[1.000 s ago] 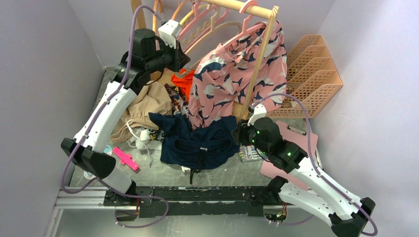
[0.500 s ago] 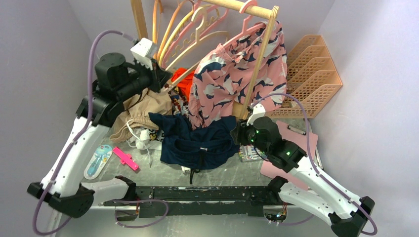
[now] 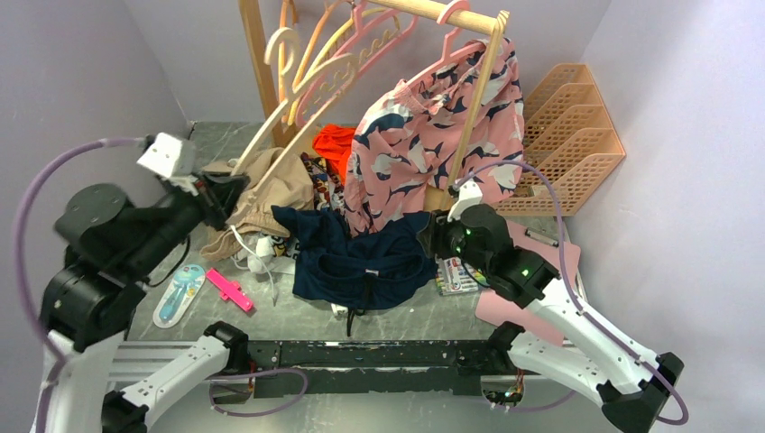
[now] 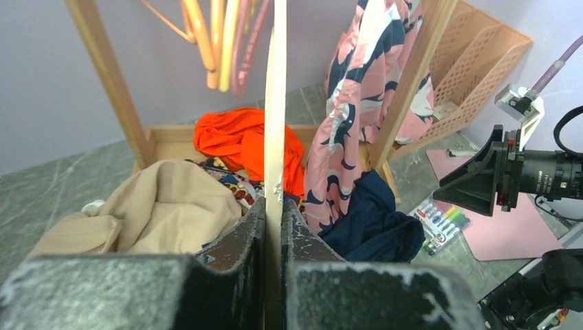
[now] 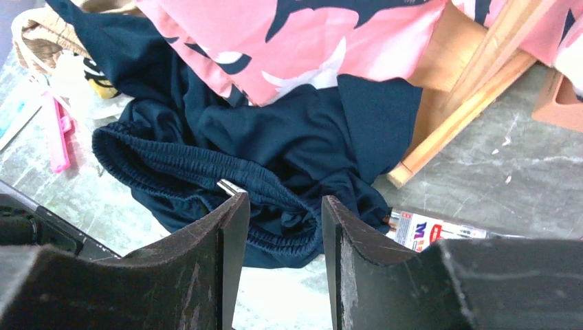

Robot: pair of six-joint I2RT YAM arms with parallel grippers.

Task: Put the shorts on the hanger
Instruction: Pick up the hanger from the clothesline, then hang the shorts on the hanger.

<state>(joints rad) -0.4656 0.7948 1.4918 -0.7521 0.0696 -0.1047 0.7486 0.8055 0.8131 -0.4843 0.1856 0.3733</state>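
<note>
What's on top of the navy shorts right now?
The hanging pink printed shorts cover the far edge of the navy shorts; what lies under that overlap is hidden. Nothing else rests on them.

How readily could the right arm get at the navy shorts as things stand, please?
Probably yes: the right gripper sits beside the shorts, jaws open, with nothing visibly lying between them.

We see soft, even light from above, bright across the grey marbled table (image 3: 280,320) and the plain lilac walls (image 3: 81,81), with only faint, soft-edged shadows. The overhead view is sharp, its walls leaning outward toward the edges. In the wrist views the scuffed black left fingers (image 4: 234,275) and right fingers (image 5: 206,268) blur at the bottom edge, and the pale cream wooden hanger (image 4: 276,103) softens near the lens.
</note>
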